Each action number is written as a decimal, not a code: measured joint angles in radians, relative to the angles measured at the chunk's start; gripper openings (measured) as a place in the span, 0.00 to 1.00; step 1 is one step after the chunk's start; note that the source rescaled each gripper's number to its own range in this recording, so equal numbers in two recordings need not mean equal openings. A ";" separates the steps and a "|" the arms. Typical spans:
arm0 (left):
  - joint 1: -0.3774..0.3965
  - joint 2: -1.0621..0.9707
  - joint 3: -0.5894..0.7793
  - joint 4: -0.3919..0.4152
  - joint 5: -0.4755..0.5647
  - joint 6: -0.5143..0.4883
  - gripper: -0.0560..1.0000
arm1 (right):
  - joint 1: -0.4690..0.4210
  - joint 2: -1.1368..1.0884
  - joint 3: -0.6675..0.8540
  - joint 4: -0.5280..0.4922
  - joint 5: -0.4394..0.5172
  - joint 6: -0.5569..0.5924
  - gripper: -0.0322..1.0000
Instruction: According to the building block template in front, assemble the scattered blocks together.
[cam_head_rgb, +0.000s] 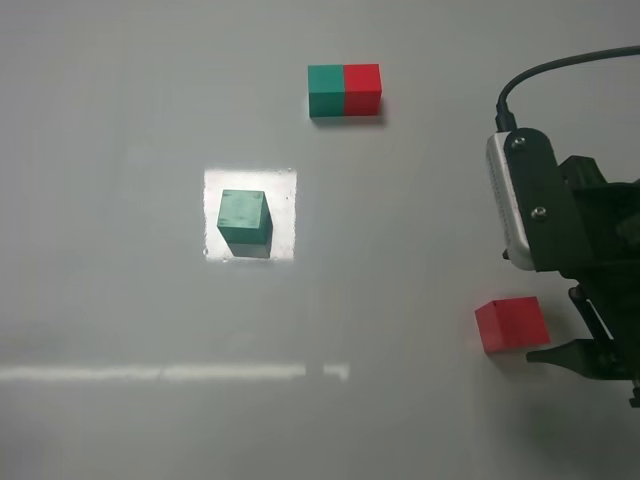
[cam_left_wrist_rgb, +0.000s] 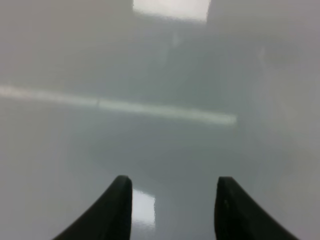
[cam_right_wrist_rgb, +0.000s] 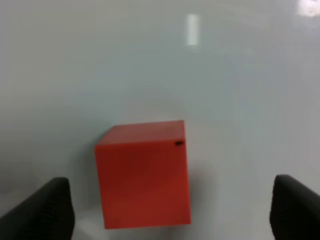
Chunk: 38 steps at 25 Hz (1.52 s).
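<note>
Template bar (cam_head_rgb: 345, 90) sits far-centre on the table (cam_head_rgb: 120, 120), one loose cube (cam_head_rgb: 245, 222) nearer and left of it, other loose cube (cam_head_rgb: 512, 324) nearest, at right, between the right gripper (cam_right_wrist_rgb: 170, 205) fingers.

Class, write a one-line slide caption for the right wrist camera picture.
Open right gripper faces a red cube sitting on the pale table, not touching it.

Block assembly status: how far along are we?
Done: nothing joined yet; the green cube and red cube sit far apart. In hand: the open right pincer faces the red cube, not gripping. Left: grasp it, butt it against the green cube, matching the template.
</note>
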 joint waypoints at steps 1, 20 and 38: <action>0.000 0.000 0.000 0.000 0.000 0.000 0.10 | 0.000 0.000 0.000 0.000 -0.006 0.000 1.00; 0.000 0.000 0.001 0.000 0.000 0.000 0.10 | 0.000 0.019 0.086 -0.038 -0.114 0.008 0.94; 0.000 0.000 0.001 0.001 0.000 0.000 0.10 | 0.000 0.029 0.143 -0.060 -0.152 0.021 0.72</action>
